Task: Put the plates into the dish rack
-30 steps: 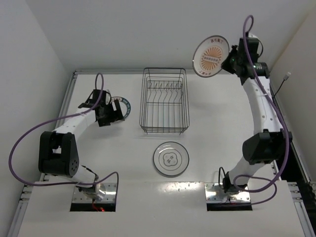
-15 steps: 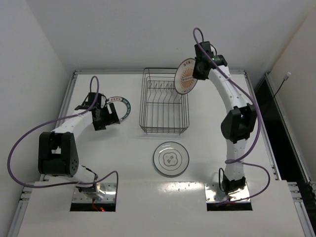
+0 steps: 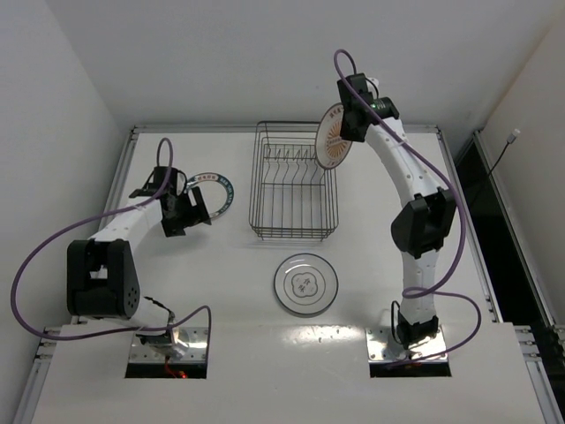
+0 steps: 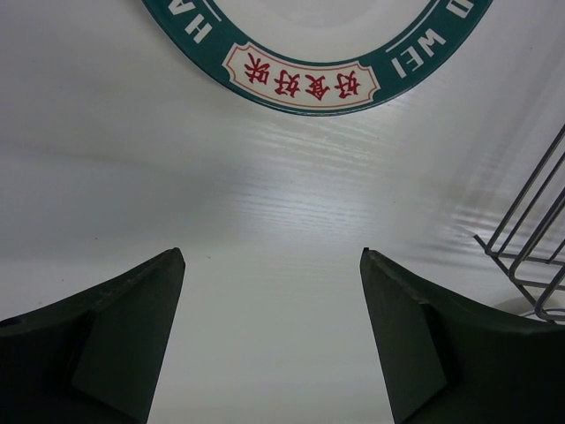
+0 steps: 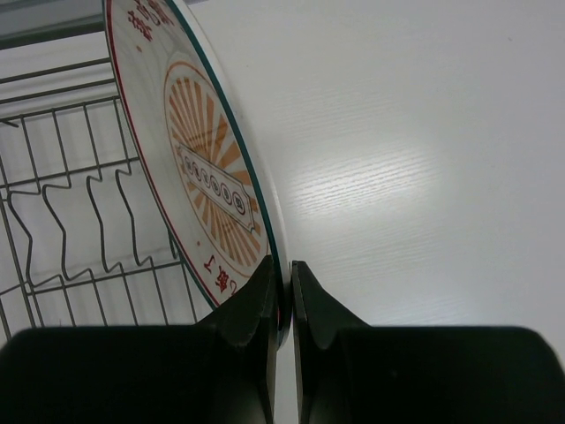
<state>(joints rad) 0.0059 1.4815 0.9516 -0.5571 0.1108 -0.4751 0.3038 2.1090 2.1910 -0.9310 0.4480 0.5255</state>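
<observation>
My right gripper (image 3: 347, 124) (image 5: 284, 278) is shut on the rim of the red-orange marked plate (image 3: 332, 135) (image 5: 199, 172). It holds the plate on edge above the right rear part of the dish rack (image 3: 294, 181) (image 5: 62, 221). The teal-rimmed plate (image 3: 219, 190) (image 4: 305, 66) lies flat on the table left of the rack. My left gripper (image 3: 181, 215) (image 4: 269, 265) is open and empty, just short of that plate's near edge. The pale grey plate (image 3: 305, 284) with rings lies flat in front of the rack.
The table (image 3: 388, 230) has a raised rim along the back and sides. White walls stand close behind and to the left. A corner of the rack's wire (image 4: 530, 247) shows at the right of the left wrist view.
My right arm swung left and brought the red-orange plate from beyond the table's back right to above the rack's right rear. My left gripper drew back a little from the teal-rimmed plate.
</observation>
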